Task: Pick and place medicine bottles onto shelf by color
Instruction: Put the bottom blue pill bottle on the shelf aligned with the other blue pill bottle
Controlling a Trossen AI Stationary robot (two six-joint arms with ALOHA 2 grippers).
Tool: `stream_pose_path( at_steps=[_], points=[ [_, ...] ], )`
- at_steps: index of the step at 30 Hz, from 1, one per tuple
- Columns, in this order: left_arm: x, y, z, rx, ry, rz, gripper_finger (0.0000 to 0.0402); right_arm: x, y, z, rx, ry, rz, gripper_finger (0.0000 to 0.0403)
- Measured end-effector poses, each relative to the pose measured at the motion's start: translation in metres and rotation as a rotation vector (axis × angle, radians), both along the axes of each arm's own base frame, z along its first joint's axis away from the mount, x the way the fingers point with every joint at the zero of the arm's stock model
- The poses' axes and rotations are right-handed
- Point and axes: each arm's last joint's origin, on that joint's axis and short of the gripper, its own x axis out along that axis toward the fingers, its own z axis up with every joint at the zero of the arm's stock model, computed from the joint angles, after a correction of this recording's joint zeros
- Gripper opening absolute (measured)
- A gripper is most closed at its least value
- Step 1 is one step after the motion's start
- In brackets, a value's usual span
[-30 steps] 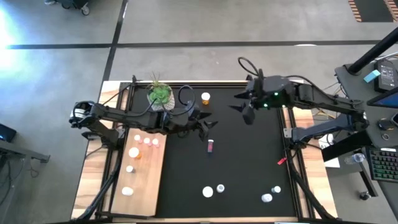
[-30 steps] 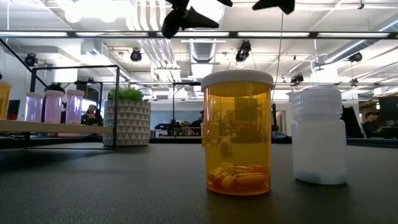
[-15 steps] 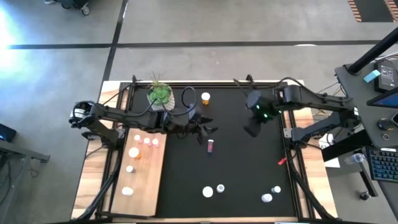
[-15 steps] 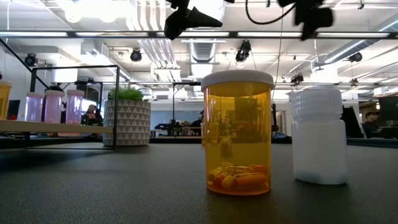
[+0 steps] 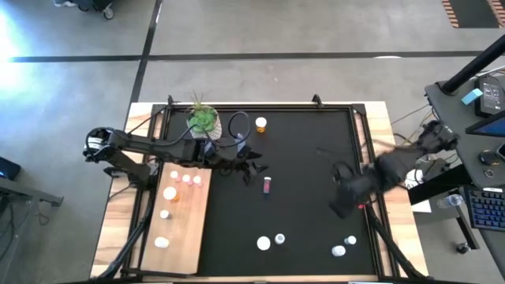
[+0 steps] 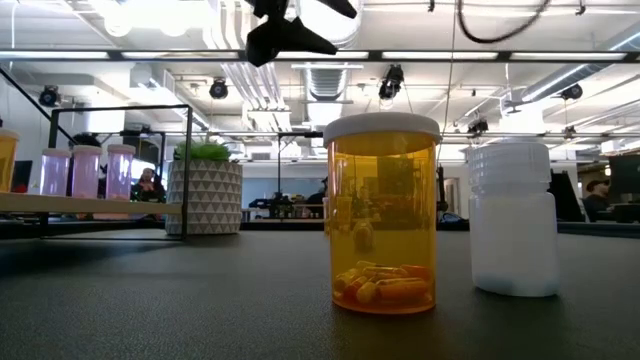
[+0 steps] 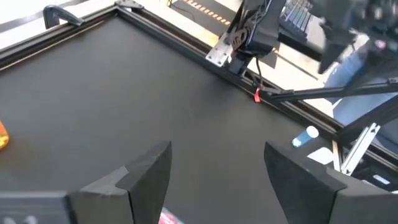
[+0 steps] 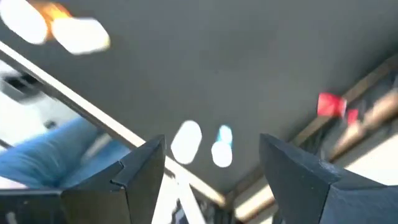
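My left gripper (image 5: 254, 168) is open and empty, above the black mat just far-left of a pink bottle (image 5: 267, 185) that lies on its side; the bottle's end shows between the fingers in the left wrist view (image 7: 171, 218). My right gripper (image 5: 341, 207) is open and empty, blurred, over the mat's right part. An orange bottle (image 5: 260, 124) stands at the far edge. An orange bottle (image 6: 383, 215) and a white one (image 6: 511, 218) stand near the front; another white one and a blue one stand at the near right. The light-wood shelf (image 5: 189, 237) carries several bottles.
A speckled pot with a green plant (image 5: 203, 121) stands at the far left of the mat, close to my left arm. A small red piece (image 5: 357, 204) lies at the mat's right rim beside my right gripper. A black frame runs around the mat.
My right gripper has swung fast from the far middle of the mat toward the table's right and near edges, staying open. My left gripper has shifted a little toward the table's left. No bottle has moved.
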Motion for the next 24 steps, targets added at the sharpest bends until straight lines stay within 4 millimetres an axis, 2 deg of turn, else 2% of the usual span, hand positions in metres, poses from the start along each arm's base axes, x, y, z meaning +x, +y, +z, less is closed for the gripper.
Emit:
stream_pose_path(
  at_steps=[6, 11, 14, 19, 24],
  points=[
    [-0.001, 0.000, -0.002, 0.005, 0.021, -0.008, 0.0240, 0.002, 0.034, -0.029, 0.046, 0.216, 0.031, 0.0247],
    [-0.001, 0.000, -0.002, 0.007, 0.021, -0.010, 0.0240, 0.008, 0.054, -0.055, -0.007, 0.319, 0.113, 0.0247],
    [-0.001, 0.000, -0.001, 0.007, 0.021, -0.011, 0.0240, 0.016, 0.063, -0.067, 0.018, 0.384, 0.184, 0.0247],
    [-0.001, 0.000, -0.001, 0.005, 0.020, -0.013, 0.0240, 0.027, 0.075, -0.074, 0.019, 0.367, 0.357, 0.0247],
    [0.000, 0.000, 0.000, -0.003, 0.006, -0.008, 0.0240, 0.013, 0.064, -0.067, -0.024, 0.326, 0.393, 0.0247]
  ],
)
